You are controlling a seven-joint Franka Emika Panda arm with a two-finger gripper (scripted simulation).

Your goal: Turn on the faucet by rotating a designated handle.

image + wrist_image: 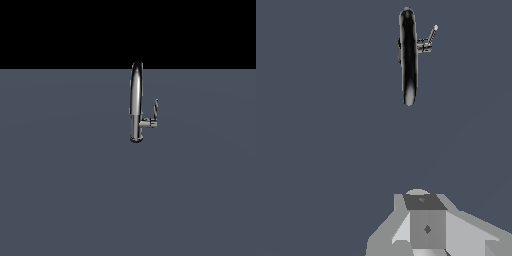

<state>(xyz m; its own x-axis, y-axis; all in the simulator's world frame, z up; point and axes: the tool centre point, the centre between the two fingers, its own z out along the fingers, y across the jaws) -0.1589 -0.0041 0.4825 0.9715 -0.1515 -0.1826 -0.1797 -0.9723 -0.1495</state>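
The faucet (136, 100) is a tall shiny chrome gooseneck standing upright on the grey floor in the exterior view. The handle (155, 112) is a thin chrome lever on a short stub on the exterior view's right of the base, pointing upward. In the wrist view I see the faucet (408, 55) from above with the handle (431, 37) sticking out beside it. My gripper (423, 201) shows only in the wrist view, well away from the faucet and touching nothing. Its fingers appear pressed together with no gap, and it holds nothing. The arm is out of the exterior view.
A flat grey floor (75, 190) spreads all around the faucet. A black background lies beyond its far edge.
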